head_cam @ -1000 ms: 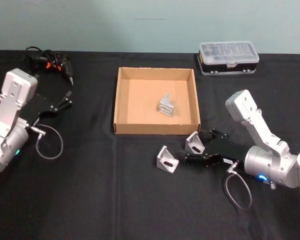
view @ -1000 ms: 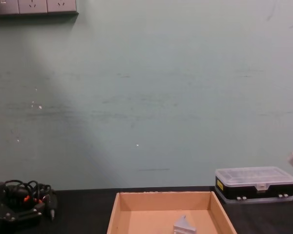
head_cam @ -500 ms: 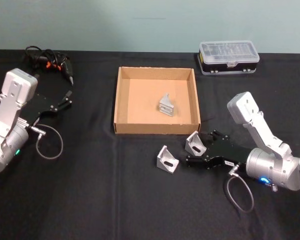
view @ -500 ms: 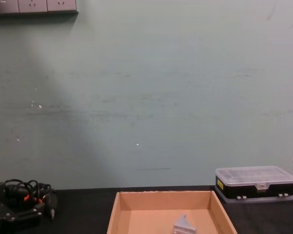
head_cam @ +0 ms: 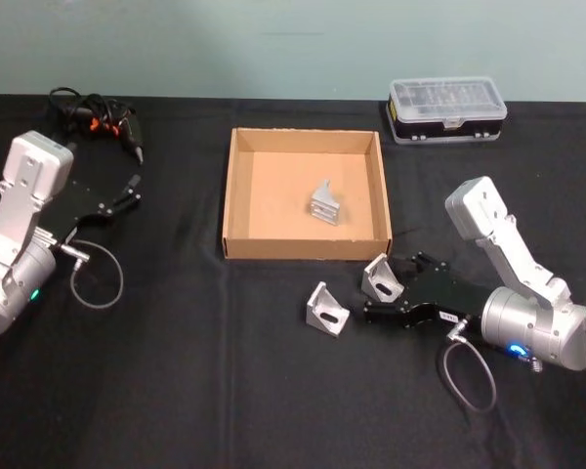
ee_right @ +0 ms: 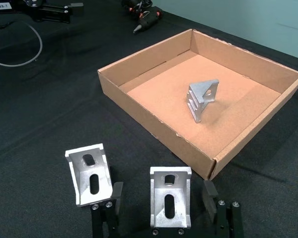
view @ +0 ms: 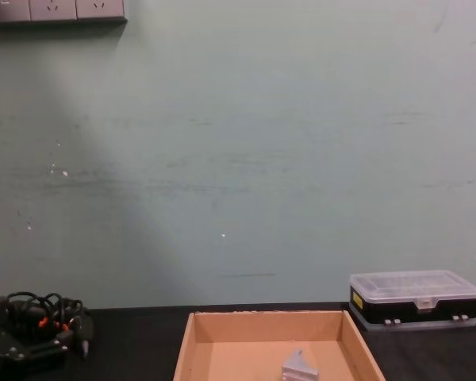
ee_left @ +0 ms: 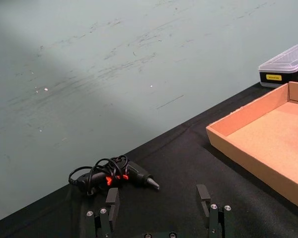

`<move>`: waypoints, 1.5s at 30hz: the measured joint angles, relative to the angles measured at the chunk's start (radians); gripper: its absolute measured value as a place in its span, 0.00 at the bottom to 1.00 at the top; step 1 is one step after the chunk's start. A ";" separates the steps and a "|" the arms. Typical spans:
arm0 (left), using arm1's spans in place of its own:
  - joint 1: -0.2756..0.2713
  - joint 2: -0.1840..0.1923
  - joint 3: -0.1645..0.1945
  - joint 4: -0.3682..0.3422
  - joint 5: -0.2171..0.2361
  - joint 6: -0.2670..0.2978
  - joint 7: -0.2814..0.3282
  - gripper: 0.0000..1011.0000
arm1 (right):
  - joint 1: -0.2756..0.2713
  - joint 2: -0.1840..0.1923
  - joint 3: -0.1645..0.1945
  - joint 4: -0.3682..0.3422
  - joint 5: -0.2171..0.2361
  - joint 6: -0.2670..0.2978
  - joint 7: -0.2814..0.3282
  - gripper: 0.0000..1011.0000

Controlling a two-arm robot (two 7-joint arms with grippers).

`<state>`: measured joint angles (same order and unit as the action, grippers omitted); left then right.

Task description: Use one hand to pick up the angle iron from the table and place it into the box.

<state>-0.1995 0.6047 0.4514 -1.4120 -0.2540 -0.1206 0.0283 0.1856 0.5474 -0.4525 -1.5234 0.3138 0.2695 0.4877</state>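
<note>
Low and right in the head view, the right gripper [head_cam: 387, 291] has edged back, its spread jaws now straddling an angle iron [head_cam: 381, 277] on the tabletop [head_cam: 176, 371] just below the cardboard box [head_cam: 303, 250], ready to clamp; the left gripper [head_cam: 127, 195] idles at left, jaws apart.

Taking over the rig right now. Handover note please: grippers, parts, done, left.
Right gripper: open, low on the table in front of the box, fingers either side of the first angle iron, not yet closed on it.
Left gripper: open, parked at the left.
Done: the boxed angle iron is inside.
Left: close, lift, place in the box. The second angle iron lies on the table just outside the right gripper; probably next.
</note>
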 joint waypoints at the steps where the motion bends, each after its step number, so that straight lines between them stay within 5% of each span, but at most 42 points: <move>1: 0.000 0.000 0.000 0.000 0.000 0.000 0.000 1.00 | 0.000 0.000 0.000 0.000 0.000 0.000 0.000 0.98; 21: 0.000 0.000 0.000 0.000 0.000 0.000 0.000 1.00 | 0.000 0.000 0.000 0.000 -0.001 0.001 -0.001 0.45; 45: 0.000 0.000 0.000 0.000 0.000 0.000 0.000 1.00 | -0.014 0.008 0.007 -0.020 0.002 -0.011 -0.001 0.45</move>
<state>-0.1995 0.6047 0.4514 -1.4120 -0.2540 -0.1206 0.0283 0.1717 0.5554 -0.4456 -1.5437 0.3159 0.2581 0.4870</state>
